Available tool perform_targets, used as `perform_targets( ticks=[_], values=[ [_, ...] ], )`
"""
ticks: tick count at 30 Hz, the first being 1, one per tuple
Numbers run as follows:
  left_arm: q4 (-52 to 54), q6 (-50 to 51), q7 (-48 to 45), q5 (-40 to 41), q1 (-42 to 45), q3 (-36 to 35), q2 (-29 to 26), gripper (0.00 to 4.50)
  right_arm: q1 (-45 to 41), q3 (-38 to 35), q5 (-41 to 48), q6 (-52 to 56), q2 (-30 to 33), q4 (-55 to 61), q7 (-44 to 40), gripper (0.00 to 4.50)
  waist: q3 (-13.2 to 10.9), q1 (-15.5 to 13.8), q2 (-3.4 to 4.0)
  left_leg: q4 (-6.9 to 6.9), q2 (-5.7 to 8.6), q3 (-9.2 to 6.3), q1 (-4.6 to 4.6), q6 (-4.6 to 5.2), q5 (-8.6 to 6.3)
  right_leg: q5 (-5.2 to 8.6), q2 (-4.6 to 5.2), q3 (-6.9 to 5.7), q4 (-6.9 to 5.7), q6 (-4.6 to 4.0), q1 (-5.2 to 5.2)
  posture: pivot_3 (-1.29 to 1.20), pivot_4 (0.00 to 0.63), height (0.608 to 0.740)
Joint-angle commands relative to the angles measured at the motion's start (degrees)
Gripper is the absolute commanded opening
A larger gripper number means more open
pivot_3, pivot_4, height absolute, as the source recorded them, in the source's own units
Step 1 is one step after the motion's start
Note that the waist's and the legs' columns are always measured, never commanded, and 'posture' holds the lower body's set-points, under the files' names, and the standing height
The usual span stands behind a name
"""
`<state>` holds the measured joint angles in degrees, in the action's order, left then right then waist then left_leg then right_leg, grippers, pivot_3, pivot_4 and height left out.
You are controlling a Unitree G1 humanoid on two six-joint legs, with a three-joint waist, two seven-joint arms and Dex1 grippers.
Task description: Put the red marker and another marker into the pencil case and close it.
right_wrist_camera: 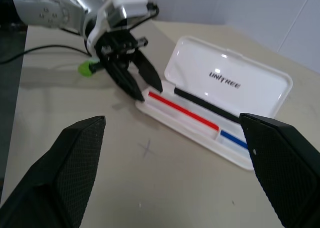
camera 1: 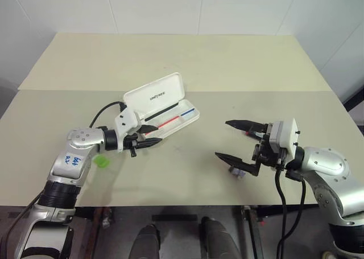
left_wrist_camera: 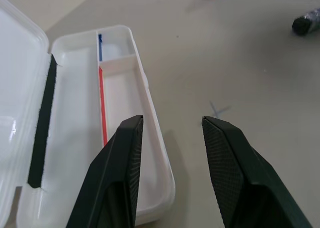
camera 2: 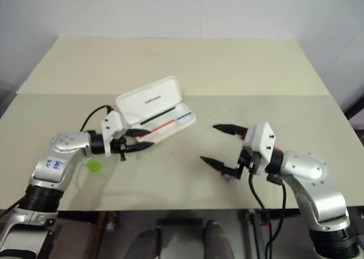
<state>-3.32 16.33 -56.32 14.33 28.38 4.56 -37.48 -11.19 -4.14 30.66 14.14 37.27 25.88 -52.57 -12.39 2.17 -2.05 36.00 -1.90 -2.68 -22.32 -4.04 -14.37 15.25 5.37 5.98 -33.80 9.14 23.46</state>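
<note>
L gripper [camera 1: 149, 140] jaws part-open, empty, at open pencil case [camera 1: 170, 108]; R gripper [camera 1: 234, 139] jaws wide, seemingly empty

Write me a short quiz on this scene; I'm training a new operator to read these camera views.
1. True or false: the pencil case has its lid shut.
2. Where does the green marker lie?
A. inside the case
B. on the table, beside the left arm
C. on top of the lid
3. Which gripper hovers at the case's near end, and is anything between its fingers?

Key
1. False; the lid stands open.
2. B
3. The left gripper; its fingers are apart with nothing between them.
</note>
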Motion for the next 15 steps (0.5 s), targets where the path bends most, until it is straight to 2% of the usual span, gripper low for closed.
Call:
perform_targets(
  ticks=[1,15],
  values=[
    [-1.1,0.9,-0.9,-1.7,1.3,1.3,-0.9,1.87,-1.0,0.9,-0.3,-0.7,-1.5,3.2,1.9,4.5,0.0,-0.1,0.0,0.01,0.0,0.0,-0.01,0.0,0.0,0.0,0.01,0.0,0.0,0.0,0.0,0.0,0.15,0.74],
    [-5.9,-0.6,-2.7,-6.4,3.2,3.6,-2.5,1.87,-2.0,2.1,-2.4,-1.2,-4.5,4.6,5.7,4.5,0.0,-0.2,0.0,0.02,0.0,0.0,0.01,0.0,0.0,0.01,0.01,0.0,-0.01,-0.03,-0.01,0.0,0.15,0.74]
  ],
)
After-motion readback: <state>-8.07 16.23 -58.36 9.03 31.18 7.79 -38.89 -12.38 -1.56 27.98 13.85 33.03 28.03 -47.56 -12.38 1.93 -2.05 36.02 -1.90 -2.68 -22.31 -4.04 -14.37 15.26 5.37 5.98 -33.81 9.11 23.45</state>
